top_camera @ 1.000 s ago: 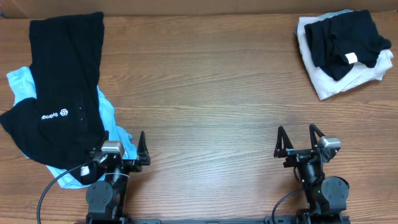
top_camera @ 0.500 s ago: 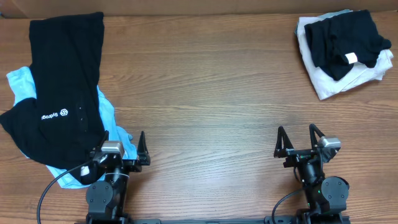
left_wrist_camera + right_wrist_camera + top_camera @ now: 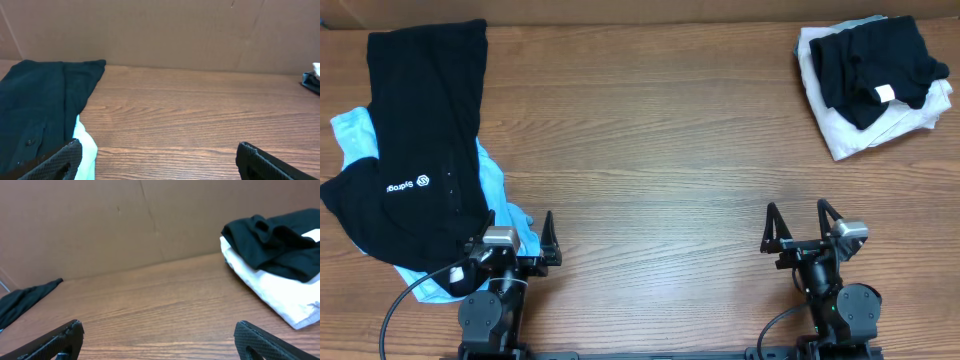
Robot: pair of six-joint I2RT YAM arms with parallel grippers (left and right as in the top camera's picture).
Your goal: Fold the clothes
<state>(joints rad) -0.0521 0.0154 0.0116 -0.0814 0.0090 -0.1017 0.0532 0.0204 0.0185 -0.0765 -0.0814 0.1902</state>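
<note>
A large black garment with white logo text lies spread at the table's left side, on top of a light-blue T-shirt that shows at its edges. In the left wrist view the black garment and the blue T-shirt lie just left of my left gripper. That gripper is open and empty, beside the blue hem at the front edge. My right gripper is open and empty over bare wood at the front right.
At the back right corner a folded stack holds a black garment on a white one; the right wrist view shows the same stack. A brown cardboard wall stands behind the wooden table.
</note>
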